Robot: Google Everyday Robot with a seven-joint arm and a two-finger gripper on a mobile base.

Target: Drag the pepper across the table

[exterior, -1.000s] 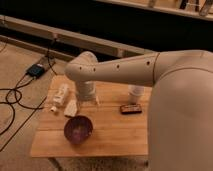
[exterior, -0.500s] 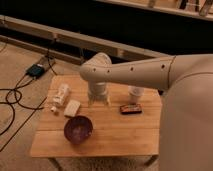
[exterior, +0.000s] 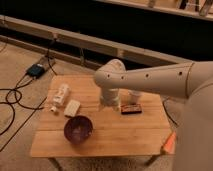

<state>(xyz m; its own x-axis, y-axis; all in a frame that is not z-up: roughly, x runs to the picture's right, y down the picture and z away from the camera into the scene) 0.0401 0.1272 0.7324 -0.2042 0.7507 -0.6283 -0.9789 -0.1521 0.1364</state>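
Purple bowl (exterior: 77,129) near the table's (exterior: 115,140) front edge; white bottle (exterior: 61,94) and box (exterior: 72,107) by its left edge; dark bar (exterior: 131,108) and white cup (exterior: 135,95) toward the back. The gripper (exterior: 110,105), jaws spread, hangs mid-table just beside the bar. The pepper (exterior: 170,143), small, orange-red and tapered, lies at the front right corner.

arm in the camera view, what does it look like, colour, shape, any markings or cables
The arm is off-white, thick and tubular, with a smooth casing, a bulbous rounded joint and a row of small dark dots along its side. No loose cables show on it. The gripper sits at its end, above the middle of the table, in the same pale colour; finer detail is unclear.
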